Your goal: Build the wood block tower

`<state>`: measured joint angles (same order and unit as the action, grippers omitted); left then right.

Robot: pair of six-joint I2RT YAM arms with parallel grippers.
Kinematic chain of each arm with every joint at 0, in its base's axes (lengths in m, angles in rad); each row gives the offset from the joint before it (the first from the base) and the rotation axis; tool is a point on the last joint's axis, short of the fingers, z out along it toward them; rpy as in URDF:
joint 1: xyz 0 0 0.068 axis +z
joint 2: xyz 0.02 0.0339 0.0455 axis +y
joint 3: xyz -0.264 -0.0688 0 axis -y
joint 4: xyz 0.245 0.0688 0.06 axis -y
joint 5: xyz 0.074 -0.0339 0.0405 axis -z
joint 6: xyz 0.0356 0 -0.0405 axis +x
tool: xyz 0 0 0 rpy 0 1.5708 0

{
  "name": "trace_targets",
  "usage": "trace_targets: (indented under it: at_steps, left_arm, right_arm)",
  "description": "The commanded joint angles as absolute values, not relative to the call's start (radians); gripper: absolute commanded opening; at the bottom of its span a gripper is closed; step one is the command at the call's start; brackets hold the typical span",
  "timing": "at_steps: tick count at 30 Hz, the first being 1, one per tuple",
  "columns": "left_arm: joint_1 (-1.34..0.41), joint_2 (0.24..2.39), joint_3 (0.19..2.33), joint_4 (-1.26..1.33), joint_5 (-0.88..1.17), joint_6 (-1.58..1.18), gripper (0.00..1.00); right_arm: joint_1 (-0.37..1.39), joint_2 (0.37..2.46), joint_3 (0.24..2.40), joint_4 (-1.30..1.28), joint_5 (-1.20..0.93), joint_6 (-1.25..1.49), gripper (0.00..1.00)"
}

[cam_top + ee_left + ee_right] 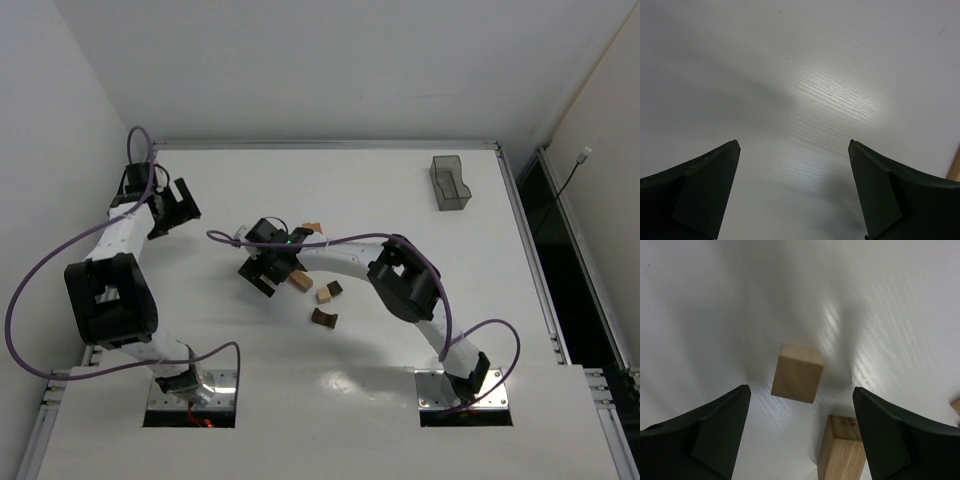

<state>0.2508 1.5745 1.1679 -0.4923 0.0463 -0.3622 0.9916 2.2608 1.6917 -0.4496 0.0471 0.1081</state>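
Note:
No stack stands; the wooden blocks lie loose on the white table (400,380). A light tan cube (797,373) and a light tan bar (842,450) lie just ahead of my right gripper (799,387), which is open and empty, low over the table. In the top view this gripper (263,272) is left of a tan block (301,281), a tan and dark pair (329,292) and a dark brown arch piece (324,318). Another small block (313,228) lies behind the right wrist. My left gripper (178,208) is open and empty at the far left, over bare table (794,142).
A clear grey plastic bin (449,183) stands at the back right. The right arm's purple cable (330,240) loops over the middle of the table. Walls close in the table at the left and back.

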Motion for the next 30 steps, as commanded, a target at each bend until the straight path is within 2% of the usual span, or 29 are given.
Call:
trace_targets:
  at_steps: [1, 7, 10, 11, 14, 20, 23, 25, 30]
  left_arm:
    - [0.265, 1.583, 1.195, -0.482, 0.064, -0.373, 0.88]
    - [0.275, 1.592, 1.195, -0.473, 0.074, -0.373, 0.88]
    - [0.275, 1.592, 1.195, -0.472, 0.074, -0.373, 0.88]
    - [0.275, 1.592, 1.195, -0.472, 0.074, -0.373, 0.88]
    - [0.275, 1.592, 1.195, -0.472, 0.074, -0.382, 0.88]
    - [0.275, 1.601, 1.195, -0.472, 0.074, -0.382, 0.88]
    - [0.275, 1.601, 1.195, -0.472, 0.074, -0.382, 0.88]
    - [0.275, 1.601, 1.195, -0.472, 0.074, -0.382, 0.88]
    - [0.275, 1.586, 1.186, -0.463, 0.017, -0.435, 0.88]
  right_arm:
    - [0.985, 2.266, 1.753, -0.419, 0.028, 0.14, 0.8]
    - [0.976, 2.287, 1.788, -0.419, -0.002, 0.149, 0.78]
    - [0.976, 2.287, 1.804, -0.433, -0.002, 0.158, 0.63]
    - [0.976, 2.287, 1.804, -0.433, -0.002, 0.158, 0.51]
    - [0.985, 2.287, 1.804, -0.433, -0.002, 0.158, 0.29]
    - [0.985, 2.318, 1.829, -0.466, 0.028, 0.158, 0.29]
    - [0.985, 2.318, 1.838, -0.466, 0.028, 0.158, 0.01]
    - [0.985, 2.309, 1.838, -0.475, 0.037, 0.158, 0.0]
    - [0.957, 2.139, 1.772, -0.476, 0.152, 0.193, 0.0]
